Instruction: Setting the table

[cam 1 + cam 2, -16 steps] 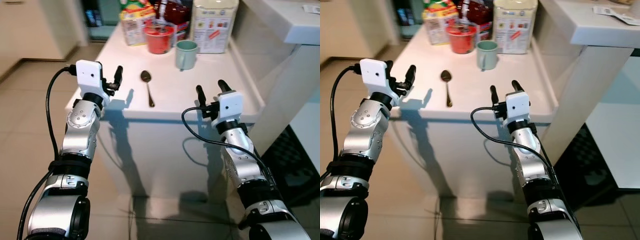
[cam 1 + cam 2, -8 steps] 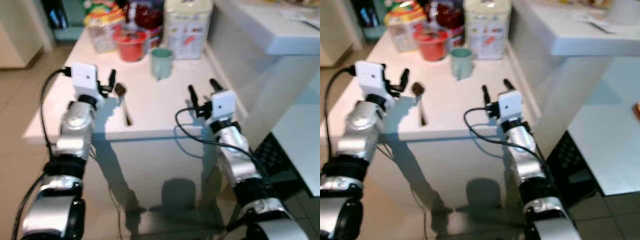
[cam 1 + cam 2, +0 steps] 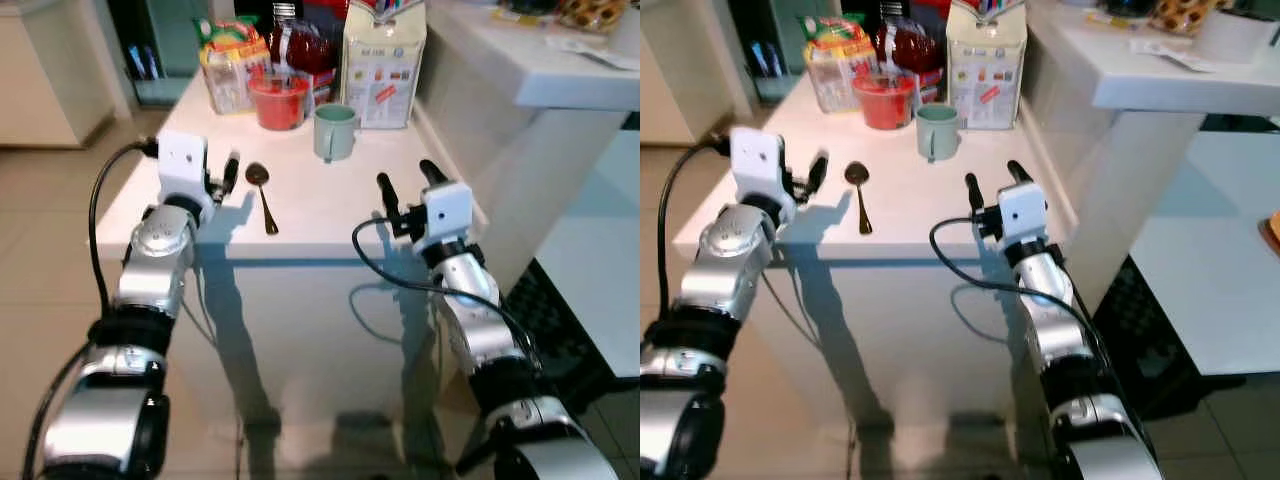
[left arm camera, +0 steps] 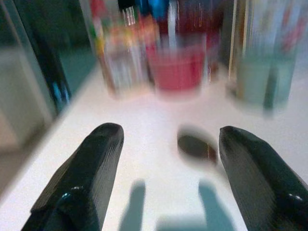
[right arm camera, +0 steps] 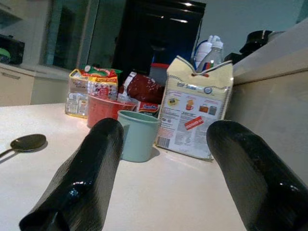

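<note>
Left jaws lining up on spoon

Spoon [image 3: 262, 190] lay flat on worktop [image 3: 330, 205], just ahead of left gripper [image 3: 224, 178], jaws spread. Right gripper [image 3: 408, 185] jaws spread, empty. Best: lower, straddle the handle, pinch low

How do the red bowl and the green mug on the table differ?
The red bowl is wider and squatter; the green mug is narrower and taller. The mug has a handle, the bowl shows none. The bowl sits further back against the packets; the mug stands nearer the spoon. Both stand upright on the white table.
</note>
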`<state>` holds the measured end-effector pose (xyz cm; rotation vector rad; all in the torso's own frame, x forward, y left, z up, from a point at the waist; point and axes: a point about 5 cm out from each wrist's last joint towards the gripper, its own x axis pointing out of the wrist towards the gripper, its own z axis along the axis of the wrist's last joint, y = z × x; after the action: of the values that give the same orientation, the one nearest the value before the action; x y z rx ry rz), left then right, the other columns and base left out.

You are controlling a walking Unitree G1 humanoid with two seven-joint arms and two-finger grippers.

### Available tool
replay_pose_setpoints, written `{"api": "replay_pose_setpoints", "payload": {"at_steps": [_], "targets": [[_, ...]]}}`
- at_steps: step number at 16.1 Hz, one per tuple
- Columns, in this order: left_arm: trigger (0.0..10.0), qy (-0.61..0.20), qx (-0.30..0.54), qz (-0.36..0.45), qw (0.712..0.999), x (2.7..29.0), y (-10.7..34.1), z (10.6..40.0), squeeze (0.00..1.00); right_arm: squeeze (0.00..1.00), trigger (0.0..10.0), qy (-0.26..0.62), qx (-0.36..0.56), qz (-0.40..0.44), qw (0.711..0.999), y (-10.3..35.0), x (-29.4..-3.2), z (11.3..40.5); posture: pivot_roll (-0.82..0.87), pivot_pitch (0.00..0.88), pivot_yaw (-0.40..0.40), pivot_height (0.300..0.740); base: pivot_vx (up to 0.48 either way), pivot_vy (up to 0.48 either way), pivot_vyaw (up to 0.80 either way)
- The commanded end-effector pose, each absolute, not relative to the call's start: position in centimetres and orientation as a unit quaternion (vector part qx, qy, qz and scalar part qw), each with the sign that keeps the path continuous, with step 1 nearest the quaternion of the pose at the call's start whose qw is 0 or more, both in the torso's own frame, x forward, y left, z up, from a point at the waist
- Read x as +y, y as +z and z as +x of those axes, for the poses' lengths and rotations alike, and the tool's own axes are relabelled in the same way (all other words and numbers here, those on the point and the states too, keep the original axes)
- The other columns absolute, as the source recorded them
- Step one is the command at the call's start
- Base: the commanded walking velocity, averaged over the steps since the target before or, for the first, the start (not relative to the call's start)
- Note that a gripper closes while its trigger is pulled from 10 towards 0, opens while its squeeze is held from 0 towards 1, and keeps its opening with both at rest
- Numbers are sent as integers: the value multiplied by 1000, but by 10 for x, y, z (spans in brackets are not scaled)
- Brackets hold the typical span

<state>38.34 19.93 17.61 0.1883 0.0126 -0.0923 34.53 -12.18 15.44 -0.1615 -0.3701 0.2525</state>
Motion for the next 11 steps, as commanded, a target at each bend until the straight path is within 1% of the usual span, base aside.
{"api": "replay_pose_setpoints", "payload": {"at_steps": [1, 4, 9, 11], "targets": [[10000, -78, 55, 99, 990, 190, 167, 387, 0, 0, 10000, 123, -188, -78, 971, 158, -123, 346, 62, 0, 2, 740, 0, 0, 0], [10000, -120, 71, 106, 985, 176, 174, 393, 0, 0, 10000, 126, -189, -77, 971, 158, -121, 346, 59, 0, 5, 740, 0, 0, 0], [10000, -136, 85, 103, 982, 166, 183, 401, 0, 0, 10000, 121, -191, -77, 971, 159, -123, 345, 40, 8, 13, 740, 0, 0, 0], [10000, -139, 64, 118, 981, 165, 191, 403, 0, 0, 10000, 119, -192, -78, 971, 159, -124, 344, 35, 11, 17, 740, 0, 0, 0]]}}
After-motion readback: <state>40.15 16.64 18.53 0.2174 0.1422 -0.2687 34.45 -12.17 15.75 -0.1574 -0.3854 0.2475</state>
